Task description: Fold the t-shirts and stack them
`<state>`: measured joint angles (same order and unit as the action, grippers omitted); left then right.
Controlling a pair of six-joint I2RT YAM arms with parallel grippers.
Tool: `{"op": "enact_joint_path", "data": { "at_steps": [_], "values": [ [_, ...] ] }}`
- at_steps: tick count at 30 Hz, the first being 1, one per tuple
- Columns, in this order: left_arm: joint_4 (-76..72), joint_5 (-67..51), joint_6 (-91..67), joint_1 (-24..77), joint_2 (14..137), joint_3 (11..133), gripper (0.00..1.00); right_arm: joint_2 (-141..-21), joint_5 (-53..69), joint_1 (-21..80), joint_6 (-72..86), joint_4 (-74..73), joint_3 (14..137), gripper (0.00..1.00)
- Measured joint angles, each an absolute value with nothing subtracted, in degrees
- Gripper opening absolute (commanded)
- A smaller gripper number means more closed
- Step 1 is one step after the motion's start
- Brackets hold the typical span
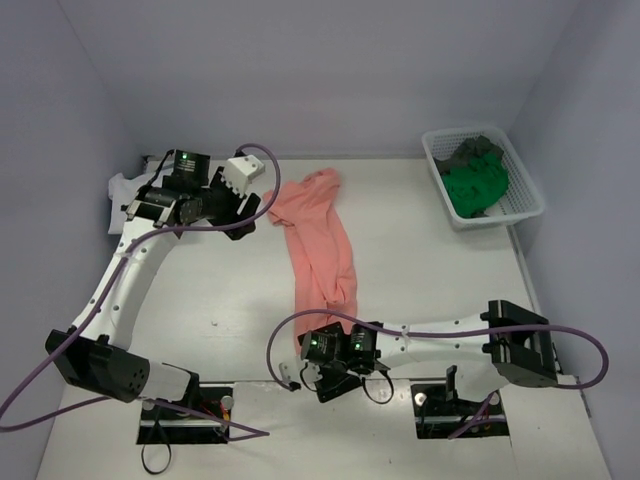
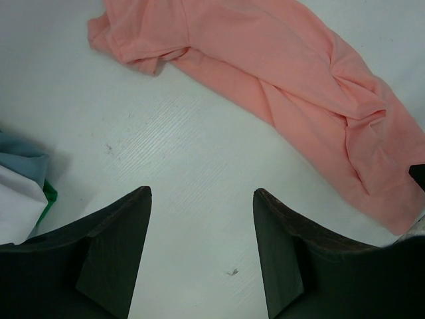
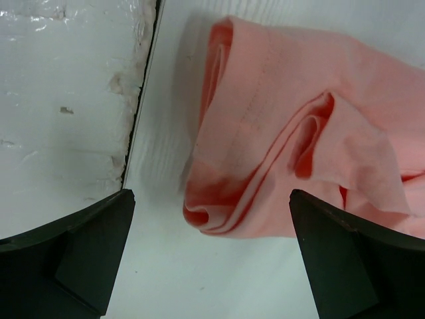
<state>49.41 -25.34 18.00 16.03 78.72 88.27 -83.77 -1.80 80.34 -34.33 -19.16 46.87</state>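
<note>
Salmon pink cloth t-shirt (image 1: pixel 322 245) is seen unfolded, hem at near edge of table (image 1: pixel 440 290). Left gripper (image 2: pixel 202 196) and right gripper (image 3: pixel 211 194) are open, empty. Hem grasp is judged next.

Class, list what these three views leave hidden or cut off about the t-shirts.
- Top view: the stack sits partly behind the left arm; its shirt count unclear.
- Top view: the pink t-shirt has its near end under the right arm.
- Top view: the green t-shirt covers whatever lies lower in the basket.
- Left wrist: the frame edge crops the stack.
</note>
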Motion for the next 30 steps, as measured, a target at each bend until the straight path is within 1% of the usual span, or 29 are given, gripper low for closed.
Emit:
{"op": "enact_joint_path", "data": {
  "at_steps": [5,17,27,30],
  "values": [
    [49.0,-25.4,18.0,15.6,78.7,88.2,0.57,-88.3,-1.8,80.4,-34.4,-16.2,46.9,1.0],
    [48.5,-25.6,18.0,15.3,78.8,88.2,0.57,-92.0,-5.5,80.4,-34.5,-3.3,47.4,1.0],
    [48.3,-26.3,17.9,15.3,79.5,88.2,0.57,-94.9,-5.8,77.8,-34.6,2.7,48.6,1.0],
    [48.3,-26.9,17.9,15.3,79.5,88.2,0.57,-95.7,-5.8,77.4,-34.5,2.8,49.3,0.96]
  ]
}}
